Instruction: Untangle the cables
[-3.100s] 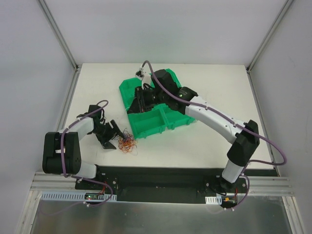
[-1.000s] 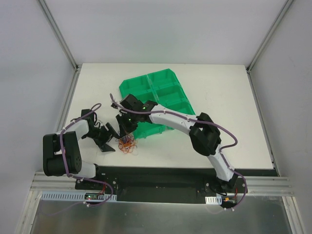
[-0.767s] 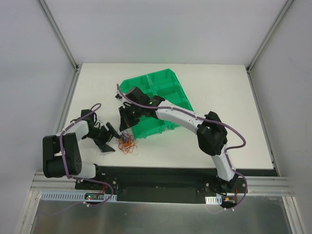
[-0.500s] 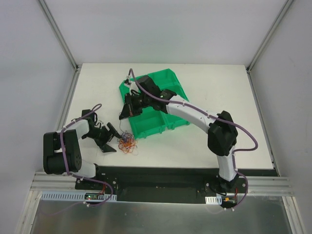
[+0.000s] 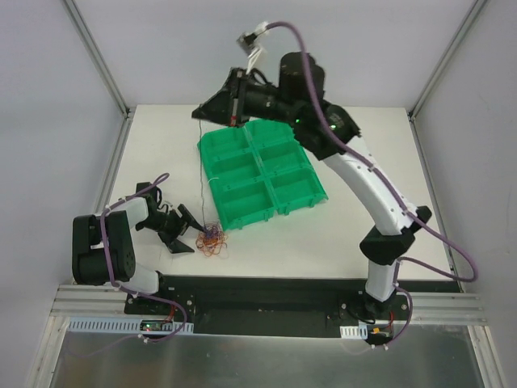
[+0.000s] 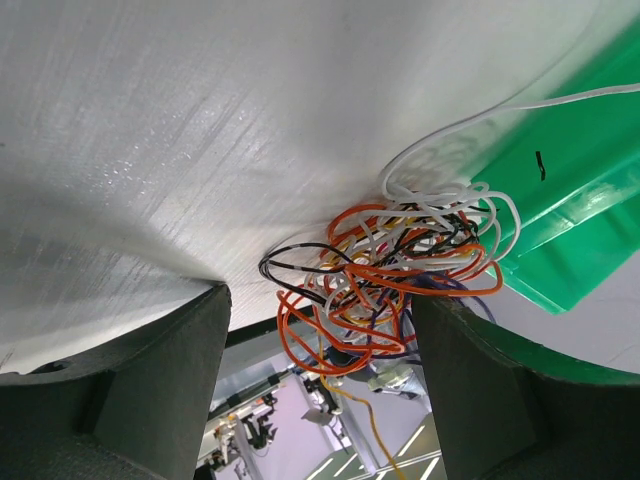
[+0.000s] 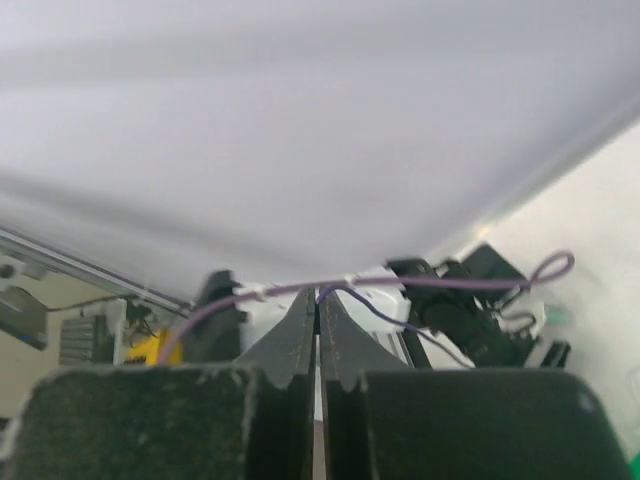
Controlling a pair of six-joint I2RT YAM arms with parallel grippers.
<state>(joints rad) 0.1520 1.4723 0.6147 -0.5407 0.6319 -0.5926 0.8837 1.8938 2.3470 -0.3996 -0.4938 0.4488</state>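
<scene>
My right gripper (image 5: 201, 111) is pinched shut on what seems one dark strand (image 5: 202, 171) of the featherlight, springy cables (image 6: 392, 278), best held near an end; my left gripper (image 6: 318, 302) gapes.

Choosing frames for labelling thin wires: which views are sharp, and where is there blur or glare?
Top external: evenly lit, sharp, yet the lifted strand of the cables barely resolves. Left wrist: cables crisp, mild sheen on the table, near fingers dark and soft. Right wrist: background blurred.
</scene>
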